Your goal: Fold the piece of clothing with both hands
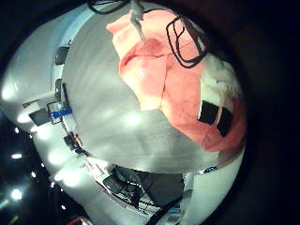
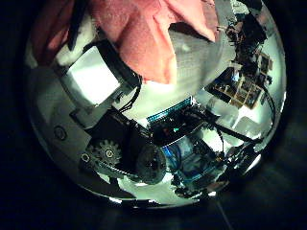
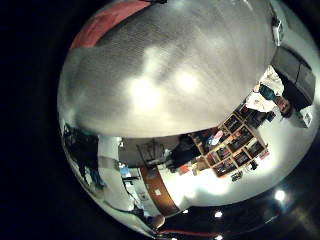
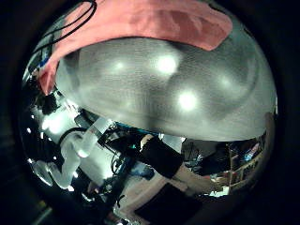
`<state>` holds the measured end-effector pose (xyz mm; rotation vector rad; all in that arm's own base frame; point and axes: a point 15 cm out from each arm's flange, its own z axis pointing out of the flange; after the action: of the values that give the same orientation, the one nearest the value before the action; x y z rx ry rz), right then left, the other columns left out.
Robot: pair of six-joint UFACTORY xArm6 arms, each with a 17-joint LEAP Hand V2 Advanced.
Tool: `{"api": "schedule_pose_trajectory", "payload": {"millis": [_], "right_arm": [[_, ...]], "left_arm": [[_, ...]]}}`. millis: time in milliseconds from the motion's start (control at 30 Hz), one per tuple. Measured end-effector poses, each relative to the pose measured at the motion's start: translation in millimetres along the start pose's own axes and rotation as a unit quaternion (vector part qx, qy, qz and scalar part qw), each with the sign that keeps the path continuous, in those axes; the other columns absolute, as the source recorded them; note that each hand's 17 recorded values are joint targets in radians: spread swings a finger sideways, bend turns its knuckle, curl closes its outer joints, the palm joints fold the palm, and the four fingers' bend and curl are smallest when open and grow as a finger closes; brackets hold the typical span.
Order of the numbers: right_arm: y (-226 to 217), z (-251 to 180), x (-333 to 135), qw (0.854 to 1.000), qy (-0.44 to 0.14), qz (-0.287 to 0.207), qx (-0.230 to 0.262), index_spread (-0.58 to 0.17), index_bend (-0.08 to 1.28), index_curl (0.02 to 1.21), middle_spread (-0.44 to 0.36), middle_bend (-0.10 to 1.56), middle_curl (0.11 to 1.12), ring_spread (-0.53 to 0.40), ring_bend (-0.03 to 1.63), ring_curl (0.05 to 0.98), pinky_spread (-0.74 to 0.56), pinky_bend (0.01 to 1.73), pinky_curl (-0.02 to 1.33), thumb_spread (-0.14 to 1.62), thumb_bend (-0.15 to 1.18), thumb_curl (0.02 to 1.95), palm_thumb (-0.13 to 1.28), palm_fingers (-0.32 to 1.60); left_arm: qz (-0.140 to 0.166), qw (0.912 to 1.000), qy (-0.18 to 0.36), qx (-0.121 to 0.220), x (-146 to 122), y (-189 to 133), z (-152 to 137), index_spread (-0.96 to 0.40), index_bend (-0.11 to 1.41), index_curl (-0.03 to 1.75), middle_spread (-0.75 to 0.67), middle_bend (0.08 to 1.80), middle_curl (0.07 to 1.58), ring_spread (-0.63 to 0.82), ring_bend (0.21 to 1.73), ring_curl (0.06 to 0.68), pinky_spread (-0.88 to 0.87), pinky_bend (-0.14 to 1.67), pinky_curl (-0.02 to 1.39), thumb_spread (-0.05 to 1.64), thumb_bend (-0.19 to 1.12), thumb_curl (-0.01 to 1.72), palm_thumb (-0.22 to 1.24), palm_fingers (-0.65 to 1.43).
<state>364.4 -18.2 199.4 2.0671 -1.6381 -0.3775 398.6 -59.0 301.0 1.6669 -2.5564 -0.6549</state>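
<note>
The left hand's fingers (image 1: 217, 111) are curled into the garment (image 1: 173, 80), with cloth bunched around the black and white finger parts in the left little finger side palm view; the grip reads as a pinch on the fabric. In the left thumb side palm view, the same hand's body (image 2: 120, 144), with a geared part, occupies the middle of the frame, and the garment hangs over and beside it, one pointed flap of cloth draping down against a white finger segment (image 2: 96, 77). The garment is a salmon-pink piece of clothing lying rumpled on the grey table (image 1: 103, 103); colour is taken from the palm views only, as no outside view is available. A black cable (image 1: 183, 42) loops across the cloth near the left hand's fingers. No part of the right hand shows in its own two palm views, so the state of its fingers cannot be told. Both right palm views look onto bare table surface (image 3: 170, 70), with the garment lying only at the corner of the little finger side view but broadly across the top of the thumb side view. Shelving (image 3: 235, 140) and room fittings stand beyond the table edge.
</note>
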Motion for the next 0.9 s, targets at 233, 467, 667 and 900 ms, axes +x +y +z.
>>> {"api": "schedule_pose_trajectory", "payload": {"millis": [233,467,667,900], "right_arm": [[-22.6,11.2,-8.8,0.999,0.013,0.011,0.030,-0.224,0.16,0.26,-0.074,0.36,0.42,-0.106,0.60,0.321,0.14,0.41,0.27,1.11,-0.01,0.31,0.41,0.33],[-36.0,12.6,-20.0,0.998,0.023,0.008,0.053,-0.315,0.19,0.27,-0.203,0.52,0.52,-0.278,0.90,0.420,-0.25,0.69,0.32,1.10,0.01,0.35,0.58,0.86],[-41.1,9.2,-21.4,0.996,0.025,0.012,0.081,-0.426,0.46,0.43,-0.293,0.73,0.68,-0.308,1.02,0.533,-0.36,0.95,0.47,1.11,0.02,0.39,0.74,1.17],[-21.8,0.4,-21.0,0.993,0.027,0.012,0.111,-0.436,0.84,0.66,-0.287,0.97,0.84,-0.291,1.18,0.640,-0.32,1.15,0.62,1.24,0.05,0.42,0.86,1.13]], "left_arm": [[0.000,1.0000,0.002,-0.001,-2.0,0.4,-5.2,-0.76,0.49,1.33,-0.57,1.05,1.14,-0.39,1.57,0.562,-0.56,1.25,0.76,1.07,0.03,0.77,0.89,0.89],[0.001,1.0000,0.006,0.000,-3.6,5.6,-9.8,-0.76,0.46,1.40,-0.58,1.04,1.16,-0.40,1.57,0.555,-0.57,1.24,0.77,1.08,0.01,0.79,0.90,0.89],[0.005,1.0000,0.007,-0.002,-4.2,15.4,-15.5,-0.74,0.42,1.45,-0.59,1.03,1.17,-0.40,1.56,0.550,-0.57,1.23,0.78,1.09,0.00,0.80,0.91,0.89],[0.019,0.9996,0.012,-0.018,-3.7,33.6,-18.8,-0.72,0.39,1.50,-0.60,1.02,1.18,-0.40,1.56,0.545,-0.57,1.21,0.78,1.09,-0.01,0.82,0.91,0.91]]}}
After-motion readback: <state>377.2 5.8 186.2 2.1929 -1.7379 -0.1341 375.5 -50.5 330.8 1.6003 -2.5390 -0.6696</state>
